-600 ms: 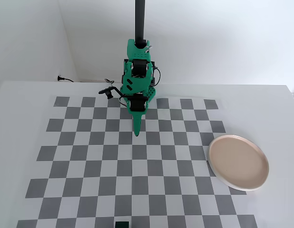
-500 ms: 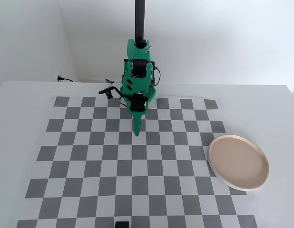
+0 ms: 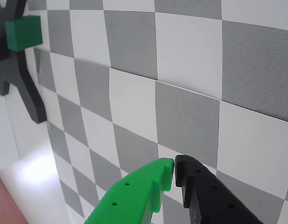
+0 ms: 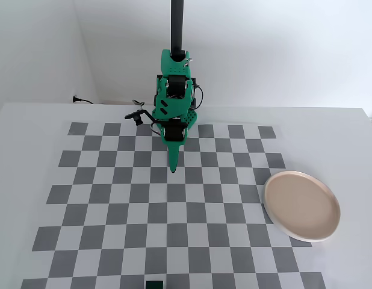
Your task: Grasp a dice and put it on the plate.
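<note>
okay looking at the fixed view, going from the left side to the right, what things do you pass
Dice at the bottom edge → gripper, fingers closed and hanging over the checkerboard → plate at the board's right edge.

A grey-and-white checkerboard mat (image 4: 174,208) lies flat on a white table (image 4: 29,126). White walls (image 4: 276,48) meet in a corner behind. A black cable plug (image 4: 76,99) rests at the table's rear left edge.
</note>
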Controlling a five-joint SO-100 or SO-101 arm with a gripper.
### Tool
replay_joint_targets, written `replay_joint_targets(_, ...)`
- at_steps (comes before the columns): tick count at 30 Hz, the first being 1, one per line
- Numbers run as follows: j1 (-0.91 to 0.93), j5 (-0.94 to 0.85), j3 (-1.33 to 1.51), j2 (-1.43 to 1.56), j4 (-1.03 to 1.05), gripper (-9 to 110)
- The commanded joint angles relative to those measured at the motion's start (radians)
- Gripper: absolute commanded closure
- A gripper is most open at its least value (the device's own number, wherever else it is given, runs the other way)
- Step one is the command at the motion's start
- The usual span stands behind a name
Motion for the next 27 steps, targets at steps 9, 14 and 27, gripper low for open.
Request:
replay_joint_targets(9,-0.025,-0.048,-0.011,0.015,-0.015,106)
replay_joint_targets(14,-0.011,-0.184,-0.011,0.015,-0.107,106)
replay_joint_targets(27,0.005,-0.756,-0.011,0.015,-0.092,106)
